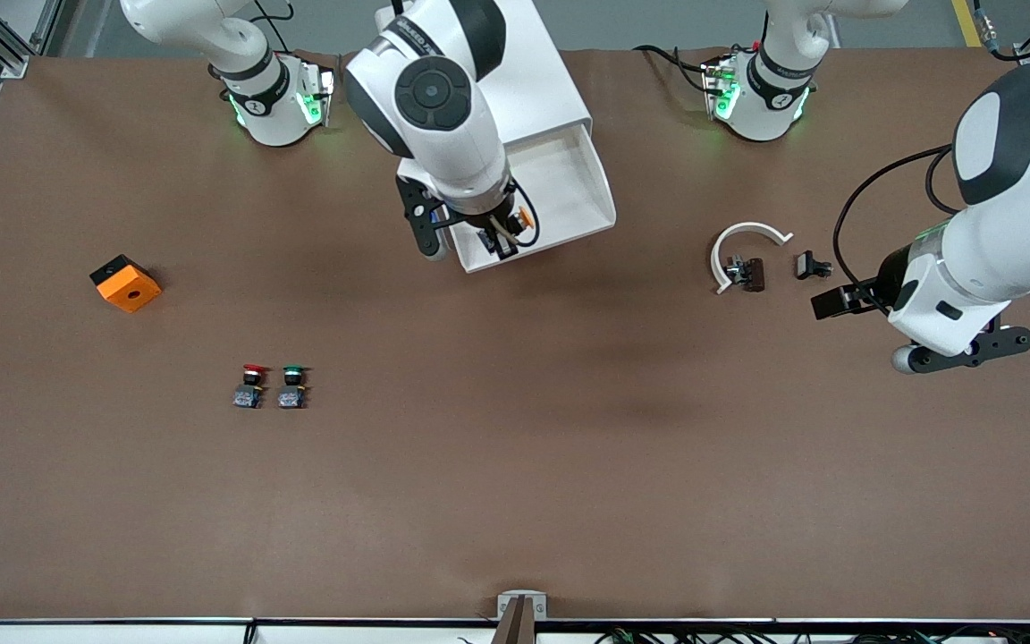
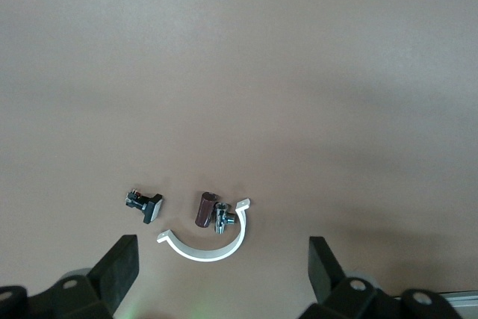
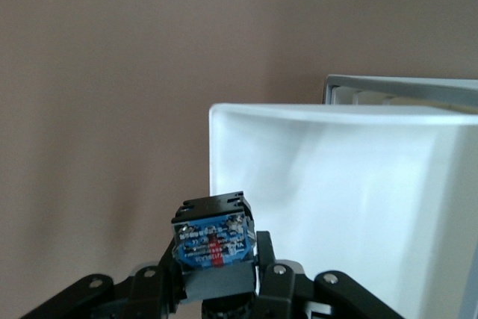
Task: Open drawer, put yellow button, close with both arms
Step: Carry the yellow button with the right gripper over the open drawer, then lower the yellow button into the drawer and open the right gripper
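Observation:
The drawer (image 1: 603,199) stands pulled out of the white cabinet (image 1: 546,80), its white tray bare inside. My right gripper (image 1: 502,241) hangs over the drawer's front corner toward the right arm's end, shut on the yellow button (image 1: 525,216). In the right wrist view the button's black body with a blue label (image 3: 214,238) sits between the fingers of the right gripper (image 3: 216,278), just outside the drawer's rim (image 3: 213,147). My left gripper (image 1: 966,351) waits open with nothing in it, above the table at the left arm's end. The left wrist view shows its fingers (image 2: 119,268) spread wide.
A white half-ring clamp (image 1: 747,240) with a brown piece (image 1: 753,274) and a small black bolt (image 1: 812,265) lie beside the left arm; the clamp (image 2: 205,244) shows in its wrist view. A red button (image 1: 253,385), a green button (image 1: 293,385) and an orange box (image 1: 126,283) sit toward the right arm's end.

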You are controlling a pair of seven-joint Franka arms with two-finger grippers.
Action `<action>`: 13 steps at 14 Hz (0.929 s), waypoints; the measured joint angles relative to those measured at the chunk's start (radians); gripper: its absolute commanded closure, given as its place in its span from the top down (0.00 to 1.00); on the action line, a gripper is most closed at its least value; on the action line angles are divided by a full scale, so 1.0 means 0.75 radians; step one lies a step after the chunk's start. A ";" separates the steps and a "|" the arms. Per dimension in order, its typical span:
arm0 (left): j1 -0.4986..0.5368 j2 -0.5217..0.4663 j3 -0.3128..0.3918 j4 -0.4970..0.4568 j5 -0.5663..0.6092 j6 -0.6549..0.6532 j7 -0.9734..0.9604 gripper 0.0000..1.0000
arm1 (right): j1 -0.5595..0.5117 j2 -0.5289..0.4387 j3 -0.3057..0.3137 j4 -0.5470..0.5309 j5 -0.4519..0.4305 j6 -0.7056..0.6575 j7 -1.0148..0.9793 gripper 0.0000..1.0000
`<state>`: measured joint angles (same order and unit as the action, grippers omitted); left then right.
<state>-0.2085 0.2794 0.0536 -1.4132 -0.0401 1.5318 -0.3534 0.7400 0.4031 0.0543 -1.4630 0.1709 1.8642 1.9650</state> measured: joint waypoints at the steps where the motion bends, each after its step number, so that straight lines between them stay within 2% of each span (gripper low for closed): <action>1: 0.000 -0.009 0.000 -0.016 0.000 0.008 0.000 1.00 | 0.011 0.006 0.000 0.000 0.000 0.001 0.013 0.23; 9: -0.001 -0.049 -0.006 -0.082 0.000 0.037 0.000 1.00 | 0.121 0.088 -0.002 0.000 0.000 0.002 0.064 0.32; 11: -0.001 -0.050 -0.008 -0.084 0.000 0.039 0.000 1.00 | 0.121 0.095 -0.005 0.001 0.000 0.004 0.064 0.79; 12: -0.001 -0.053 -0.009 -0.084 0.000 0.040 0.000 1.00 | 0.121 0.095 -0.007 0.001 0.000 0.004 0.064 0.93; 13: 0.000 -0.056 -0.009 -0.084 0.000 0.041 0.000 1.00 | 0.121 0.095 -0.008 0.003 0.000 0.004 0.064 1.00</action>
<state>-0.2087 0.2377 0.0471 -1.4759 -0.0401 1.5627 -0.3534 0.8308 0.4743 0.0483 -1.4609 0.1710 1.8671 2.0128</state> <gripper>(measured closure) 0.000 0.463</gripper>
